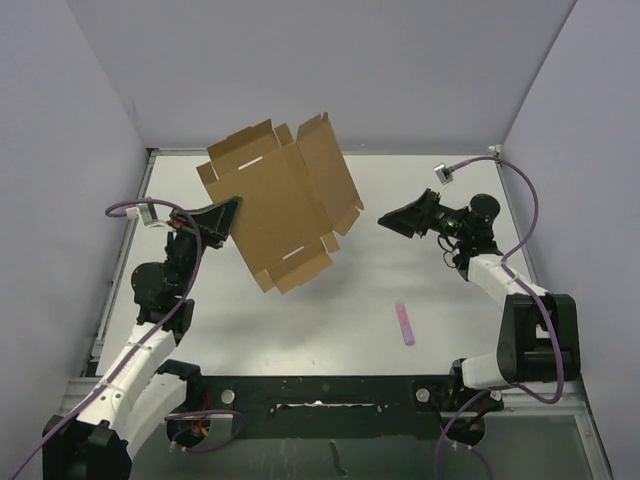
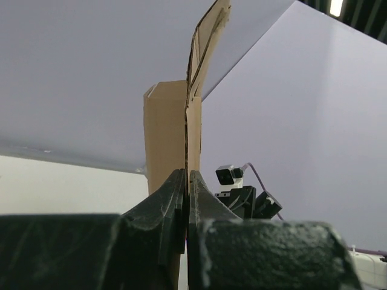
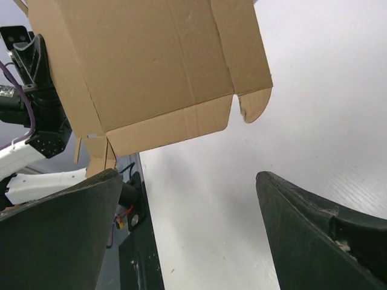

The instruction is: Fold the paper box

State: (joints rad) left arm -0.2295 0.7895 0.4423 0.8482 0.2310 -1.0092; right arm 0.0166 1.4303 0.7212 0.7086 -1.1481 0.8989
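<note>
While the left gripper [image 1: 225, 213] clamps the left edge of the paper box [image 1: 285, 205], the left arm reaches up and inward from its base and holds the sheet clear of the table [image 1: 420, 270]. From the left wrist view, the jaws are pressed together on the cardboard edge, which rises upright beyond them. The right arm is bent at the elbow. The right gripper [image 1: 385, 220] points left toward the box, near its right flap but apart from it. Its jaws are spread wide and hold nothing.

Count:
- Arms: two.
- Paper box: one, unfolded with flaps out, tilted above the table's left-centre.
- Pink stick [image 1: 404, 323]: one, flat on the table near the right arm.
</note>
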